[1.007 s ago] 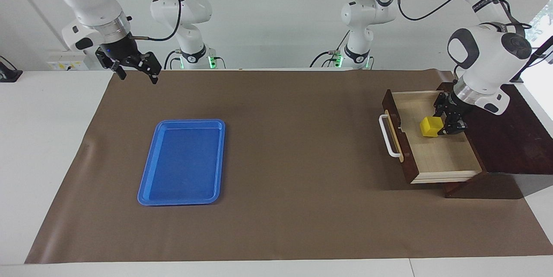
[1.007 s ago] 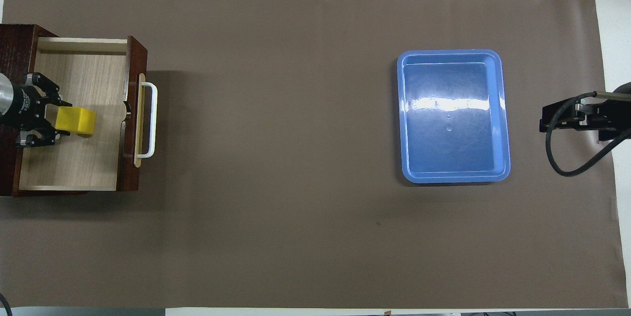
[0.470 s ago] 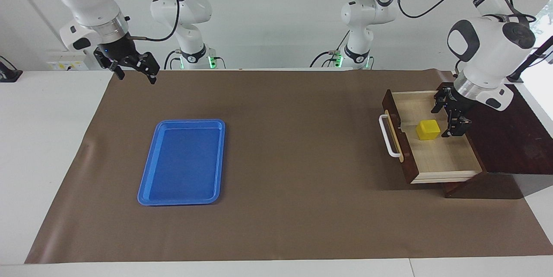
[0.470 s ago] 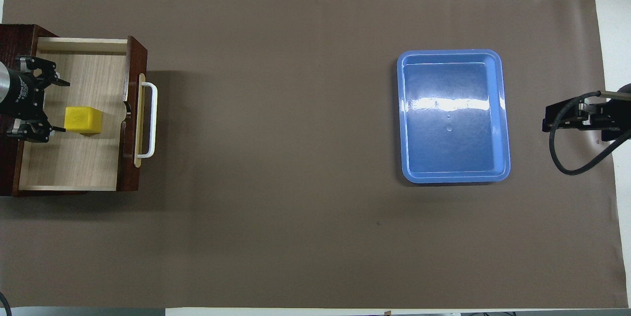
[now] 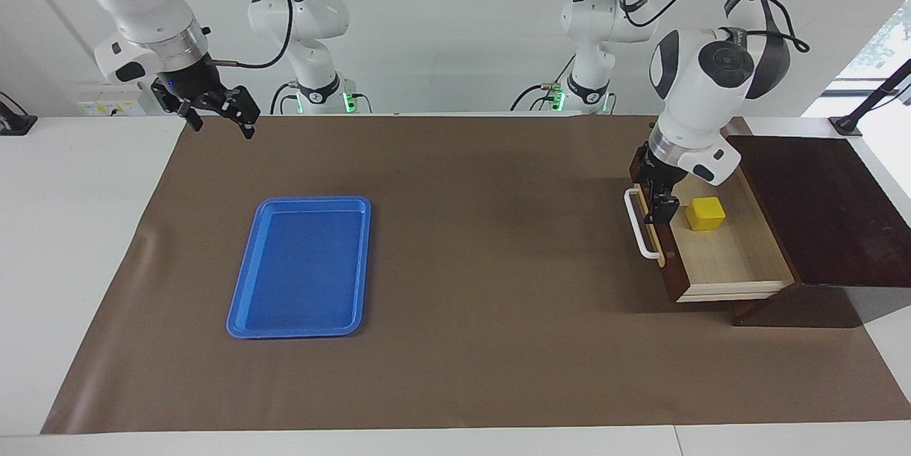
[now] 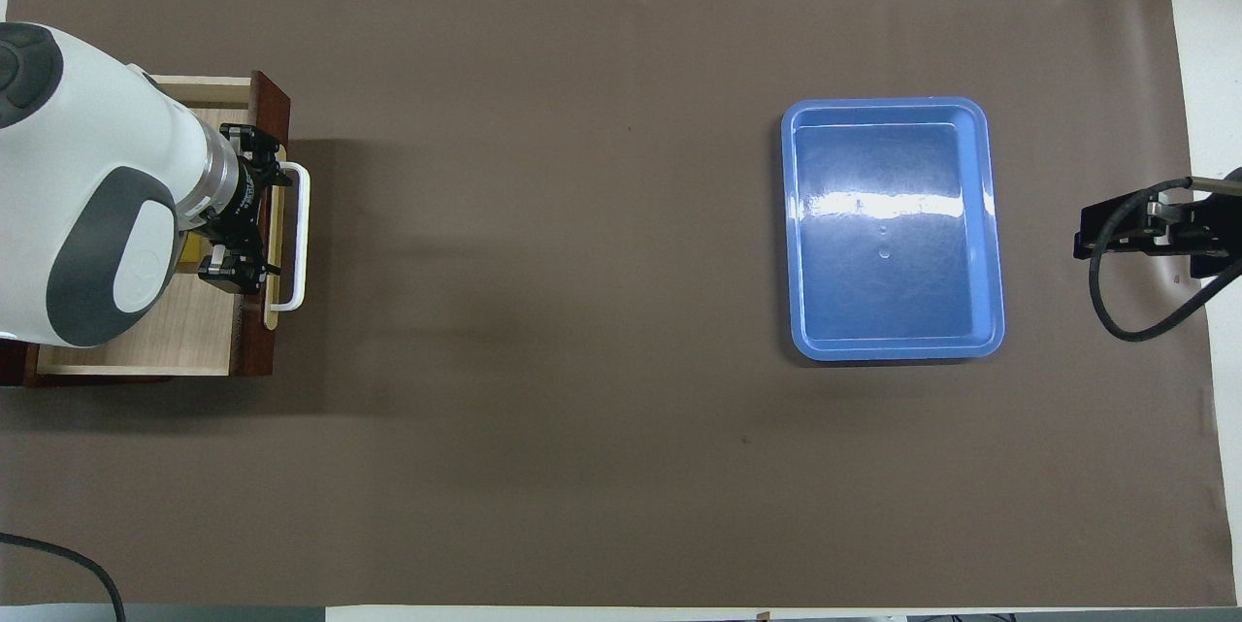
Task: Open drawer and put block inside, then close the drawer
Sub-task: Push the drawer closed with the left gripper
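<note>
Facing the robots: the right gripper (image 5: 213,111) hangs spread open over the brown mat's (image 5: 455,264) corner, waiting. Next, the flat blue plastic tray (image 5: 299,267). Then the left gripper (image 5: 658,196) sits over the pulled-out dark brown wooden drawer's (image 5: 719,257) front, right by its white bar handle (image 5: 635,225); fingers open. The small yellow cube block (image 5: 705,213) rests inside on the pale floor.
</note>
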{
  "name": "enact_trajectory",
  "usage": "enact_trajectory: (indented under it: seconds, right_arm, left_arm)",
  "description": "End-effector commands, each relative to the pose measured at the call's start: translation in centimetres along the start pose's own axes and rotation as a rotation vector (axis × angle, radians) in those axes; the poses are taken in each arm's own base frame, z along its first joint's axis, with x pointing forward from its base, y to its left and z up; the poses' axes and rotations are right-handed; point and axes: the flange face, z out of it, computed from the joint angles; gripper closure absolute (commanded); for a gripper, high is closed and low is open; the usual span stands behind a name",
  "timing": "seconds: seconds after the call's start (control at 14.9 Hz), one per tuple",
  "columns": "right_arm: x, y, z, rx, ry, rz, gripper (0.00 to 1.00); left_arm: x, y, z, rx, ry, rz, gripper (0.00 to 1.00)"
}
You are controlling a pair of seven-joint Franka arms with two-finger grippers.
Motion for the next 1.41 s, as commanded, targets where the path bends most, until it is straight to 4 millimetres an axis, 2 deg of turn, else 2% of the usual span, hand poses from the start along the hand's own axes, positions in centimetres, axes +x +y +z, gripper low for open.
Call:
enact_trajectory:
  seconds: [0.0, 0.13, 0.47, 0.54, 0.74, 0.94, 1.21, 1.34]
  right_arm:
    - [-0.1, 0.6, 0.0, -0.014, 0.018, -0.018, 0.00]
    - [-0.2, 0.6, 0.0, -0.014, 0.016, -0.018, 0.00]
    - [-0.1, 0.5, 0.0, -0.014, 0.020, -0.016, 0.00]
    - [-0.1, 0.5, 0.0, -0.013, 0.023, -0.016, 0.00]
    - [0.0, 0.4, -0.1, -0.012, 0.030, -0.017, 0.00]
    - [0.0, 0.4, -0.1, -0.012, 0.032, -0.017, 0.00]
    - [0.1, 0.5, -0.1, -0.011, 0.033, -0.014, 0.00]
    - [0.1, 0.5, -0.1, -0.010, 0.038, -0.015, 0.00]
  left_arm:
    - [0.9, -0.6, 2.4, -0.017, 0.038, -0.004, 0.00]
    - [1.6, -0.6, 3.3, -0.032, 0.060, 0.006, 0.00]
    - [6.4, 0.4, 2.9, -0.042, 0.067, -0.013, 0.00]
    - [7.8, 0.9, 2.2, -0.049, 0.068, -0.035, 0.00]
    - [10.5, 1.1, 1.0, -0.060, 0.070, -0.045, 0.00]
    - [14.1, 0.9, -0.7, -0.053, 0.074, -0.021, 0.00]
    - [18.8, -0.3, -0.1, -0.044, 0.073, -0.008, 0.00]
    - [20.3, -1.3, 0.8, -0.029, 0.071, 0.031, 0.00]
